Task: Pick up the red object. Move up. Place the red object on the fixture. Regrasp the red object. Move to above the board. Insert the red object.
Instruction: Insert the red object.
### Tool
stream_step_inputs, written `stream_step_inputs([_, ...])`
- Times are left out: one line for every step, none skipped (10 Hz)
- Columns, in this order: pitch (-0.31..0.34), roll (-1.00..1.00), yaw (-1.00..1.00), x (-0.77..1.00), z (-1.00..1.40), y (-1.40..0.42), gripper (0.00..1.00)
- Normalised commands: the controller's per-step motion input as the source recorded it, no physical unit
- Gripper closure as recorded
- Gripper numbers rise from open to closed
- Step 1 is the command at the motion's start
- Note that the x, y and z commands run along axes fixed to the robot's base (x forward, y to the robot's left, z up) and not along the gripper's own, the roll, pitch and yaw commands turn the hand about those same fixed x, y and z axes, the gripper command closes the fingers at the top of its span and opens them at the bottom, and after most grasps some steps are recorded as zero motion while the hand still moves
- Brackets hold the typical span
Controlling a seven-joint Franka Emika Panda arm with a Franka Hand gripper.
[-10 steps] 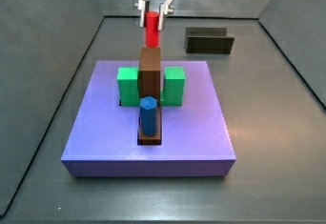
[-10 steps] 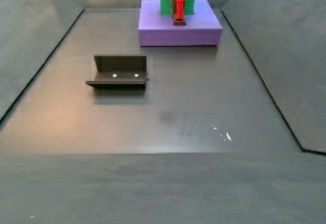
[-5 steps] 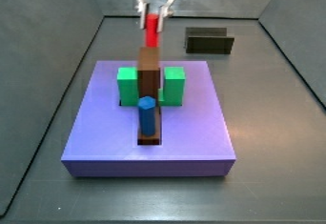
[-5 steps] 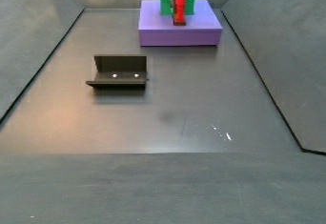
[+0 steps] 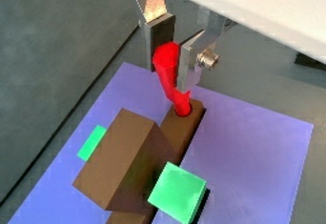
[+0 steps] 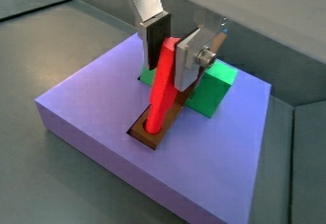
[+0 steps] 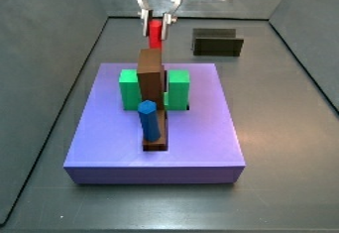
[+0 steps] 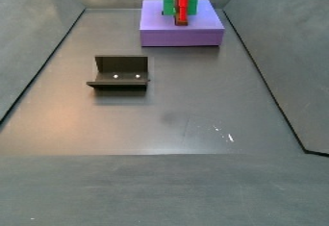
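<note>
Gripper: the gripper hangs over the far part of the board, its two silver fingers closed on the upper end of the red object; it also shows at the top of a side view.
Red object: the red object stands upright between the finger pads, its lower end down at the brown bar's far end, seen in both wrist views; whether it touches the board cannot be told.
Board: the board, a flat purple-blue slab, lies on the grey floor near the back wall in a side view.
Brown bar: the brown bar stands on the board's middle line, just in front of the red object.
Green blocks: green blocks sit against both sides of the brown bar.
Blue peg: a blue peg stands upright near the board's front edge, in a dark slot.
Fixture: the fixture rests on the floor well apart from the board; it appears again near the back wall in a side view.
</note>
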Motion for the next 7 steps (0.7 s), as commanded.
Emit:
stream_step_inputs([-0.099, 0.00, 0.00, 0.19, -0.29, -0.02, 1.00])
stream_step_inputs([-0.124, 0.00, 0.00, 0.15, -0.37, 0.00, 1.00])
stream_step_inputs([-0.171, 0.00, 0.00, 0.06, -0.47, 0.00, 1.00])
stream_step_inputs([-0.211, 0.00, 0.04, 0.00, -0.57, 0.06, 1.00])
stream_step_inputs([-0.231, -0.06, 0.07, -0.05, -0.77, 0.20, 1.00])
stream_step_inputs([-0.241, -0.07, 0.07, -0.19, -0.75, 0.22, 1.00])
stream_step_inputs([-0.009, 0.00, 0.03, 0.05, 0.00, 0.06, 1.00])
